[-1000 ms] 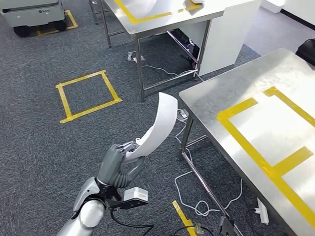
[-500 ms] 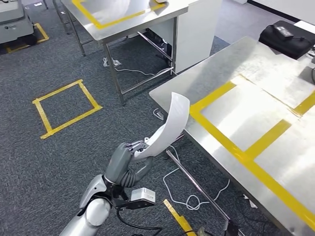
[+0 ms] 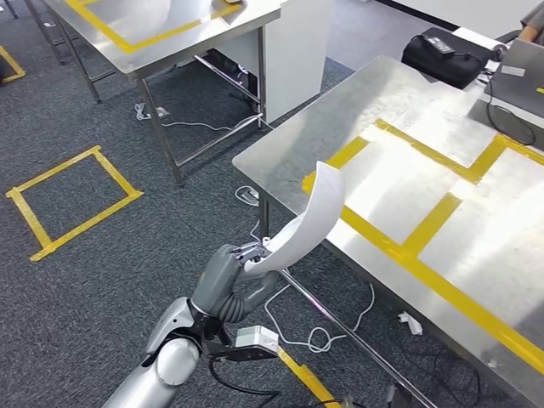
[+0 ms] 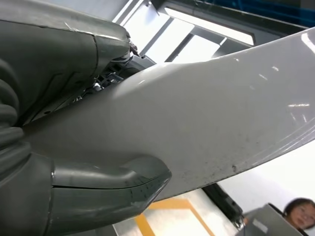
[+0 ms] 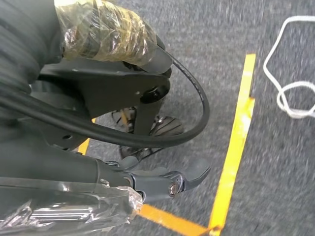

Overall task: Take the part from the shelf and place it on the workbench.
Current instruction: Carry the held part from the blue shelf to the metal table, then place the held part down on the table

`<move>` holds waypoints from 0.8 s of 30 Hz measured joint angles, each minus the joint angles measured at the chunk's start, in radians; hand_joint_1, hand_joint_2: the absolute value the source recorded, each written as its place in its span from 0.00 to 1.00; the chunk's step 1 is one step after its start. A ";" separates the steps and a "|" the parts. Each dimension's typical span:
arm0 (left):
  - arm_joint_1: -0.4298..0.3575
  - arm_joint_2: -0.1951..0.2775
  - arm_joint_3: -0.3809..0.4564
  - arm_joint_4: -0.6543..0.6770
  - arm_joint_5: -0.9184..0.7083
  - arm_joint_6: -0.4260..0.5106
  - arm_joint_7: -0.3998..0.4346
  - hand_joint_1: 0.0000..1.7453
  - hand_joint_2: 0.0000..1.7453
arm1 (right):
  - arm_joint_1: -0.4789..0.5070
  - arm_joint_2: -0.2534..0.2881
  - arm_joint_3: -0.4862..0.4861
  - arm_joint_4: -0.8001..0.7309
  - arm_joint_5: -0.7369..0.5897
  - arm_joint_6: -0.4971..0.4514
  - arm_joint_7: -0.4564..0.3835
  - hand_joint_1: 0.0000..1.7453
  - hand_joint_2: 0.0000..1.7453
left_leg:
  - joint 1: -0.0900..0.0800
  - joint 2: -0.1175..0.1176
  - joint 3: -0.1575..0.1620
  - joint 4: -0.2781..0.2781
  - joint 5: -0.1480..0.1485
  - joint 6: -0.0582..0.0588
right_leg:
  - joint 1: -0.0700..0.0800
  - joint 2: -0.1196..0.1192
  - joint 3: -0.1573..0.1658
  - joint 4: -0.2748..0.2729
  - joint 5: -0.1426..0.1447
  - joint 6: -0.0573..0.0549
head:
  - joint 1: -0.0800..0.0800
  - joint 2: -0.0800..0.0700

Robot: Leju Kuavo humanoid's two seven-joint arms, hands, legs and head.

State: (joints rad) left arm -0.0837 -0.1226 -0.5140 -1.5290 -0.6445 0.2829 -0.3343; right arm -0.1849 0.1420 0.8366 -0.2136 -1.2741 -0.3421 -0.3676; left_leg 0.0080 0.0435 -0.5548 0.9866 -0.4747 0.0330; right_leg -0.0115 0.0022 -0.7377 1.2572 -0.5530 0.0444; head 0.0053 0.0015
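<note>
Part [image 3: 307, 223] — curved, smooth white shell — gripped by left hand [image 3: 226, 286] beside brushed-steel workbench [image 3: 385, 110] (right hand's [image 5: 163, 179] grip unclear).

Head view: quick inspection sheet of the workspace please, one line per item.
Surface: steel workbench marked with yellow tape; bare inside the tape.
Job's things: curved white part, one end held, the other over the bench corner, not set down.
Clutter: black bag and a grey laptop at the far edge.
Hands: left hand grips the part; right hand hangs over the carpet, holding nothing.
Cables: white cord on the floor under the bench.
Surroundings: second steel table, taped square on grey carpet.
</note>
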 joint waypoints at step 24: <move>-0.148 -0.033 0.021 0.188 -0.131 0.008 0.114 1.00 1.00 | -0.006 0.002 -0.033 -0.003 0.129 -0.003 0.051 0.00 1.00 | 0.003 -0.073 -0.013 0.020 0.000 -0.012 | 0.001 0.075 0.108 -0.235 0.093 -0.011 | -0.007 0.000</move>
State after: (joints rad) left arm -0.2313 -0.1555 -0.4926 -1.3408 -0.7751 0.2908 -0.2202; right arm -0.1913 0.1438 0.8032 -0.2164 -1.1448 -0.3455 -0.3162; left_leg 0.0111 -0.0294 -0.5678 1.0064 -0.4745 0.0207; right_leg -0.0100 0.0773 -0.6297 1.0221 -0.4596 0.0329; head -0.0019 0.0015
